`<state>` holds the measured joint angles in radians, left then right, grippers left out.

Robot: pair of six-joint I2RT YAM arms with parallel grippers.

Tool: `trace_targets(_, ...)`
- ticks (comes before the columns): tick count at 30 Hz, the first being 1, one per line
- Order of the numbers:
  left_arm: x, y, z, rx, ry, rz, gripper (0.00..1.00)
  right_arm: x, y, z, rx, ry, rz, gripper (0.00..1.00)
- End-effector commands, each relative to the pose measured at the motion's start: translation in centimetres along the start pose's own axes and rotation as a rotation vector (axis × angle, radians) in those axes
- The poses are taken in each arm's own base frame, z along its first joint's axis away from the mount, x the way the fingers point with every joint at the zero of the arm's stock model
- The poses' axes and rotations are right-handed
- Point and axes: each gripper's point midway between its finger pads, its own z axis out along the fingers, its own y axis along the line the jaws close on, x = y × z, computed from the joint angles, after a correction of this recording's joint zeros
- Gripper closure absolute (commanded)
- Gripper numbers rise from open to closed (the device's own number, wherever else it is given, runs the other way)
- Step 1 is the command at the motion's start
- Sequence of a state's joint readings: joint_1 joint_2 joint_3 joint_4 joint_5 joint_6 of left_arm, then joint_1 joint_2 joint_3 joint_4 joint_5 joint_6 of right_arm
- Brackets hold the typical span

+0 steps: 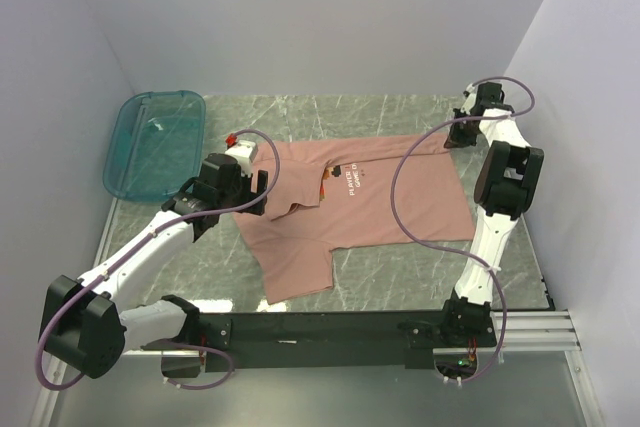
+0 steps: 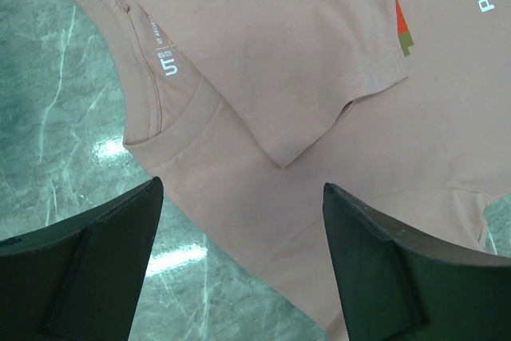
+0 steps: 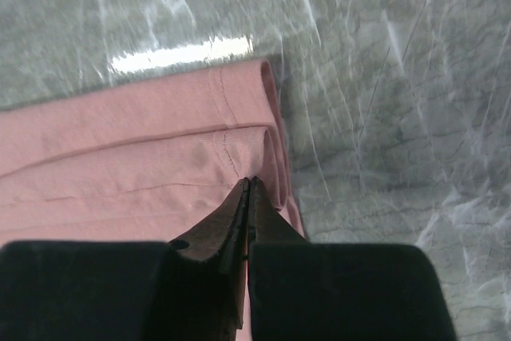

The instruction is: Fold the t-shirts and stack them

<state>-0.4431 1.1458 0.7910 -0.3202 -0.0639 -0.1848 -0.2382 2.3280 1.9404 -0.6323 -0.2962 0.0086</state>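
Observation:
A dusty pink t-shirt [image 1: 370, 217] lies spread on the marbled table, its white chest lettering [image 1: 358, 179] showing. One sleeve [image 2: 271, 61] is folded over the body near the collar [image 2: 160, 109]. My left gripper [image 1: 262, 192] hovers open over the collar end. In the left wrist view its fingers [image 2: 104, 261] straddle the shirt's shoulder edge without touching it, with the left gripper [image 2: 243, 221] wide open. My right gripper [image 1: 455, 137] is at the shirt's far right corner. In the right wrist view the right gripper [image 3: 250, 181] is shut on a doubled fold of the hem [image 3: 239, 125].
A teal translucent bin [image 1: 155, 142] sits at the back left of the table. White walls close in the left, back and right sides. The right arm's purple cable [image 1: 410, 217] loops over the shirt. Bare marble [image 3: 383, 77] lies beyond the hem.

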Motion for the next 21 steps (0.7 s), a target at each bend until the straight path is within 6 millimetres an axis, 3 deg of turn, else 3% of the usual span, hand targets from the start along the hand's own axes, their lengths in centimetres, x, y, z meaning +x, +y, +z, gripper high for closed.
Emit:
trace_targets(1,-1.6,-0.7,-0.2,0.031,-0.037,0.011,0.14,-1.7,0.1,-2.5,0.028,-0.064,-0.061,0.99)
trace_targets(8,-1.7,-0.8,-0.4,0.034,-0.041,0.011,0.14,-0.6,-0.9,-3.6,0.073,-0.058,-0.120,0.92)
trace_targets(11,-1.7,-0.8,-0.4,0.035,-0.044,0.011,0.14,-0.5,-1.1,-4.5,0.085,-0.073,-0.138,0.80)
trace_targets(16,-1.8,-0.9,-0.5,0.037,-0.047,0.011,0.14,-1.7,-1.0,-6.2,0.078,-0.126,-0.145,0.66)
trace_targets(21,-1.8,-0.8,-0.4,0.035,-0.046,0.011,0.14,-2.9,0.0,-5.8,0.024,-0.136,-0.134,0.65)
